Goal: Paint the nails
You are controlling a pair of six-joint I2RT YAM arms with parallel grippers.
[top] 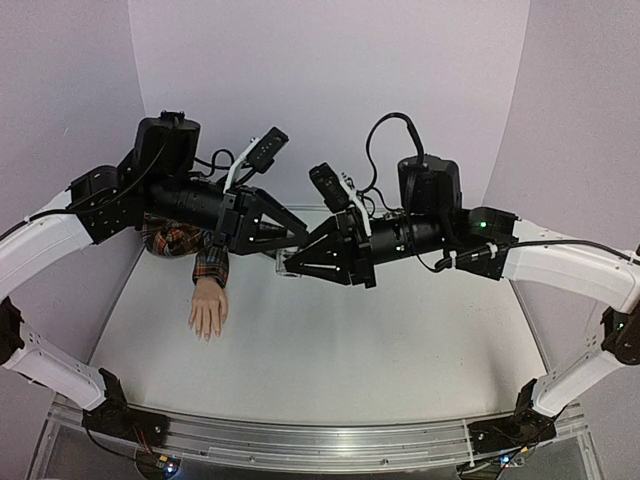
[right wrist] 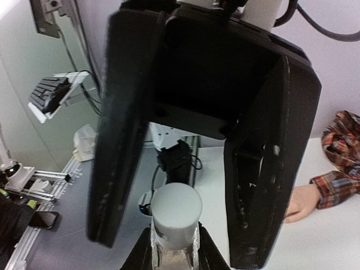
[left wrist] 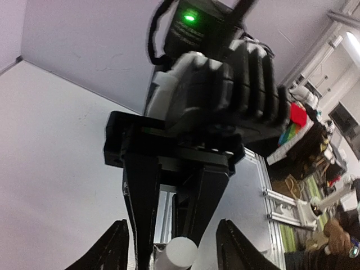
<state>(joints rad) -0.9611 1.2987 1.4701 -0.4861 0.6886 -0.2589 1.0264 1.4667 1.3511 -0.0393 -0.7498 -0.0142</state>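
The left gripper (top: 298, 236) and right gripper (top: 291, 262) point nearly tip to tip, a bottle (top: 283, 266) at the right one's tips. The mannequin hand (top: 208, 310) lies left of both.

Soft, even overhead light gives the top view a lilac cast, with faint shadows on the table (top: 350, 350); the wide lens bows its edges. Both wrist views are grainy: a green lamp (left wrist: 189, 17) flares, the near left gripper (right wrist: 179, 247) is blurred, featureless black, and the bottle (right wrist: 175, 225) looks smeared.
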